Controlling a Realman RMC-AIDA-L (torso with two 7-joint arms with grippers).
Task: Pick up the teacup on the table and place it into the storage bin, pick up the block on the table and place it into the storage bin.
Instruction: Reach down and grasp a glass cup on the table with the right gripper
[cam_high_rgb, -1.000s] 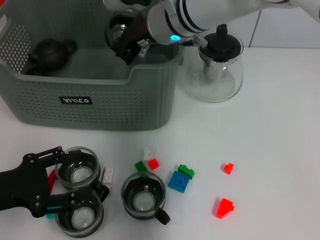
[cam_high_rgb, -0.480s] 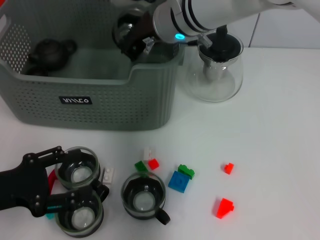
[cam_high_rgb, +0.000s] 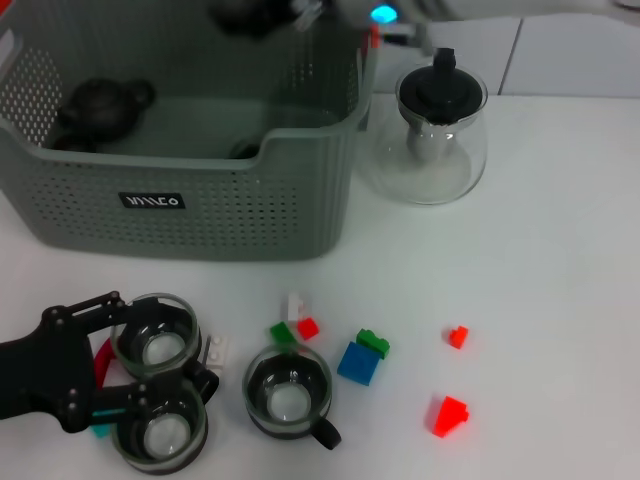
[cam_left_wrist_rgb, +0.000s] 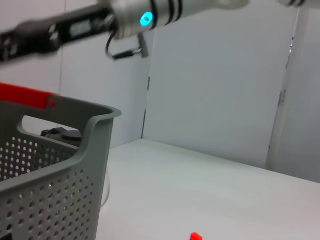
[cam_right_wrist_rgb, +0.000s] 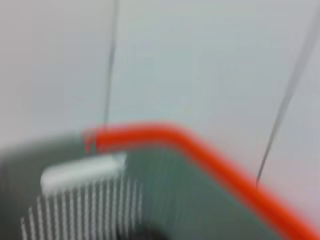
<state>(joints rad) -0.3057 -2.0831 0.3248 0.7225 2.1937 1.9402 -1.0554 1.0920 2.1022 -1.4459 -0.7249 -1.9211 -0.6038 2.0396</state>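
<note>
Head view: the right gripper (cam_high_rgb: 262, 12) is seen at the top edge of the frame, raised above the far side of the storage bin (cam_high_rgb: 200, 205); it is mostly cut off and blurred, so whether its fingers are released or clenched cannot be told. A dark object, possibly a deposited cup, lies low inside the bin near its front wall notch (cam_high_rgb: 246, 151), below and forward of that gripper, and a dark teapot (cam_high_rgb: 100, 103) sits in the bin's left part. The left gripper (cam_high_rgb: 75, 375) hovers above the table, well apart from the bin, with its fingers spread wide beside two glass teacups, the upper teacup (cam_high_rgb: 152, 338) and the lower teacup (cam_high_rgb: 158, 428); nothing is grasped. A third teacup with dark handle (cam_high_rgb: 288, 390) stands just beyond these, away from the left gripper, and the blue block (cam_high_rgb: 358, 364) lies further the same way among small red, green and white pieces. The coming move is judged to turn on this: the remaining cups lie immediately against the left gripper, whereas the right gripper is far above and behind them, so the left arm is the nearer
</note>
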